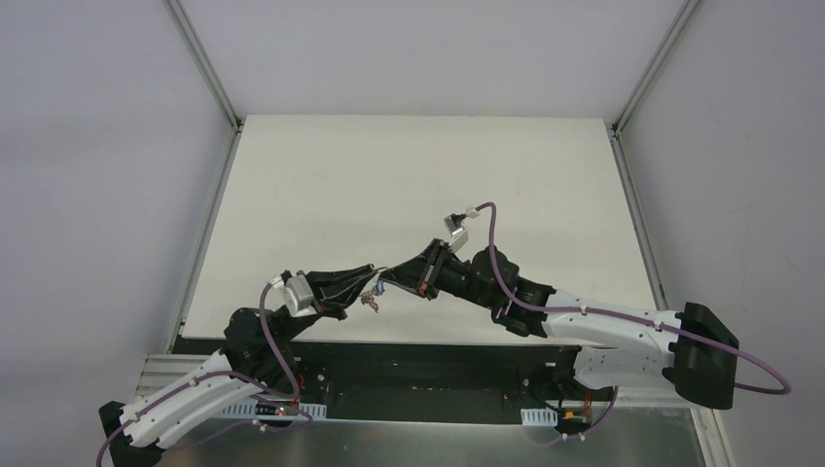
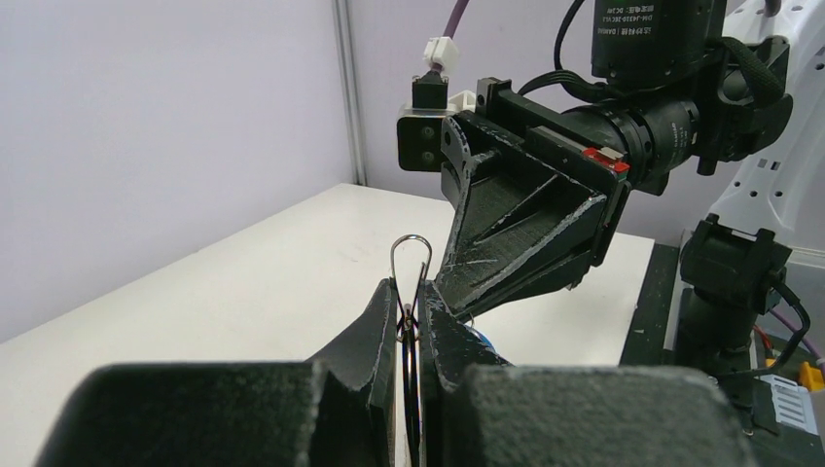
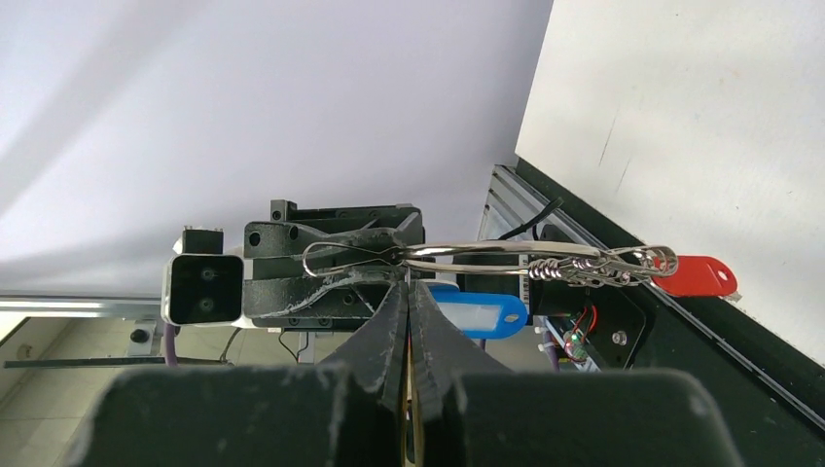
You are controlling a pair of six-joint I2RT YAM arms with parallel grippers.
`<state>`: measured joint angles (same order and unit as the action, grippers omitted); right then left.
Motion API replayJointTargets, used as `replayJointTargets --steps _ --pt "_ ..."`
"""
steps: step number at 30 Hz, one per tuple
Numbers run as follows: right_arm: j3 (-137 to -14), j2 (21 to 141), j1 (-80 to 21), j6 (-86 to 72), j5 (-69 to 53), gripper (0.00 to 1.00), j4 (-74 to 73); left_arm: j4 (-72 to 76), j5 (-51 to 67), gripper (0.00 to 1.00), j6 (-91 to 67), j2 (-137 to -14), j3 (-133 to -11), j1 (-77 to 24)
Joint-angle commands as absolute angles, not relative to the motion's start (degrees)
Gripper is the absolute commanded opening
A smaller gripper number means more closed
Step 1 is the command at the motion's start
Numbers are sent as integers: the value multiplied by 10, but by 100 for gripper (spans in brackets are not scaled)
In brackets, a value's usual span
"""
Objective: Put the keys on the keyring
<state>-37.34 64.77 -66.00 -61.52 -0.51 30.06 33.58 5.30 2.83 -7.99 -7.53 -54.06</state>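
Both grippers meet high over the table's near part. My left gripper (image 2: 411, 297) is shut on the keyring (image 2: 411, 255), whose thin wire loop pokes up past its tips. In the right wrist view the keyring (image 3: 467, 251) runs sideways just above my right gripper (image 3: 407, 284). That gripper is shut, and the blue key (image 3: 482, 316) sticks out from behind its right finger, its blade hidden between the pads. The red key (image 3: 696, 275) sits at the ring's far end, beside the small silver keys (image 3: 584, 269). From above, keys (image 1: 370, 302) dangle below the two grippers.
The white table (image 1: 418, 165) stretches away behind the grippers. A black base rail (image 1: 418, 365) runs along its near edge. Metal frame posts (image 1: 204, 63) stand at the back corners. The right arm's cable (image 1: 491, 233) loops above its wrist.
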Motion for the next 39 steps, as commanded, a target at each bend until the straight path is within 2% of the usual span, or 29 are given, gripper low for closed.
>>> replayJointTargets --steps 1,6,14,19,23,24,26,28,32,39 --pt "-406 632 -663 -617 6 0 317 362 33 0 42 -80 -92 -546" --pt "-422 592 -662 -566 31 0 210 348 -14 0 45 -75 -92 -546" --pt "-497 577 -645 -409 169 0 -211 325 -79 0 38 -87 -101 -546" --pt "-548 635 -620 -341 250 0 -401 325 -89 0 36 -88 -101 -546" --pt "-591 736 -627 -301 279 0 -467 324 -90 0 35 -91 -102 -546" --pt "-598 751 -635 -295 274 10 -452 324 -91 0 36 -93 -102 -546" --pt "-602 767 -652 -279 250 37 -402 324 -92 0 36 -96 -102 -546" --pt "-604 767 -655 -277 248 48 -366 324 -92 0 38 -97 -103 -547" --pt "-601 743 -653 -278 288 56 -350 323 -93 0 39 -96 -101 -546" --pt "-560 711 -624 -314 257 57 -348 320 -91 0 35 -93 -102 -546"
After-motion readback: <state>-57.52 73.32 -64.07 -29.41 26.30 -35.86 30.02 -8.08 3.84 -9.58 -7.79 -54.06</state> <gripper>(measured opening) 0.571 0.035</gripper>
